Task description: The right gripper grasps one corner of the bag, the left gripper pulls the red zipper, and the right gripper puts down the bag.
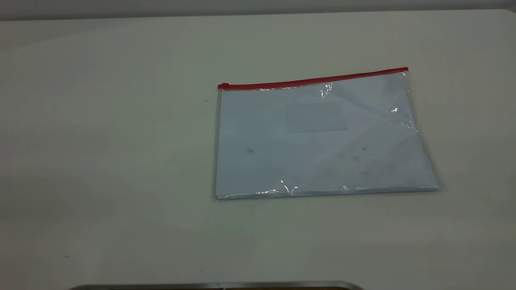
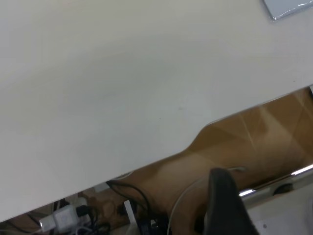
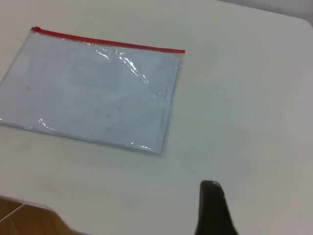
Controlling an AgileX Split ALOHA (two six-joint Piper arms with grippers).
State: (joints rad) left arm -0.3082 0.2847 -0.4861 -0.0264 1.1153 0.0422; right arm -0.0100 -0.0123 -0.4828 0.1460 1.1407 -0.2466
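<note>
Left hand [image 2: 226, 205]: only one dark finger shows, low right of its wrist frame, hanging past the table [image 2: 122, 88] edge over brown floor and a tangle of cables [image 2: 73, 218]; can't tell if it's open or closed, and it touches nothing. A corner of the bag [image 2: 288, 7] peeks in at that frame's upper right, well apart from the finger. Right hand [image 3: 212, 210]: again just one dark finger, bottom centre of its wrist frame, above bare table, clear of the bag; open/closed can't be told either. The bag [image 1: 322, 137] lies flat on the table [image 1: 100, 141], right of centre in the exterior frame, w/ neither hand in that frame. The red zipper [image 1: 314, 79] runs along the bag's far long edge, at the top in the frame, w/ the slider tab at its left end, so the strip looks closed along its length. Pale sheets and a faint label pocket show through the clear plastic, wrinkled near the right side
</note>
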